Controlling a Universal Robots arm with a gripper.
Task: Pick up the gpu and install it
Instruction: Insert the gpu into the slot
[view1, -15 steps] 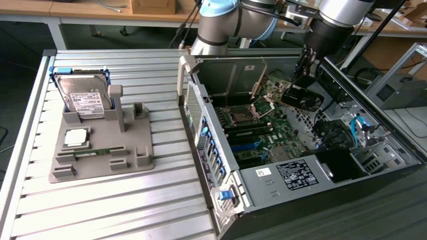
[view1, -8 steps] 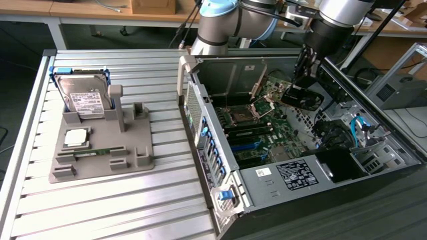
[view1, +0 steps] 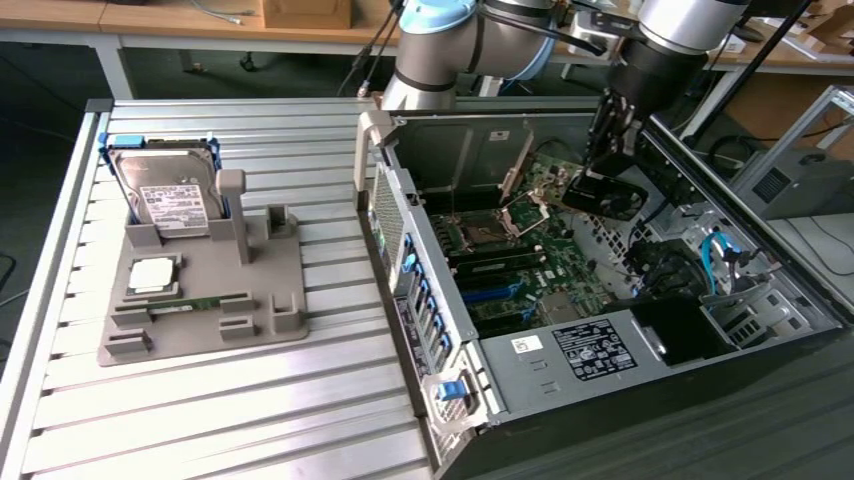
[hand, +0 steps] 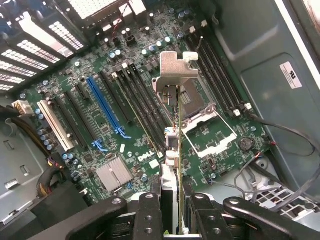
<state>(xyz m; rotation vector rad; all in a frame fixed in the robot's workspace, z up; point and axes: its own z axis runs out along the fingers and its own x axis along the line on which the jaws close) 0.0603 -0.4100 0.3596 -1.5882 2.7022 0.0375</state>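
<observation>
In the wrist view the gpu (hand: 178, 145) is seen edge-on, a thin card with its silver bracket (hand: 175, 70) at the far end. My gripper (hand: 171, 202) is shut on it, one black finger (hand: 149, 212) on each side. The card hangs above the motherboard (hand: 80, 145), over the socket and the black slots, apart from the board. In the exterior view the gripper (view1: 603, 172) hangs inside the open computer case (view1: 414, 230) with the black gpu (view1: 607, 198) in it, above the upper part of the motherboard (view1: 534, 270).
A blue slot (hand: 105, 107) and a white slot (hand: 55, 125) lie beside the black ones. Cables (hand: 270, 150) run along the case wall. On the slatted table (view1: 200, 400) a grey holder (view1: 274, 310) carries a hard drive (view1: 167, 195), a processor (view1: 151, 275) and a memory stick (view1: 200, 303).
</observation>
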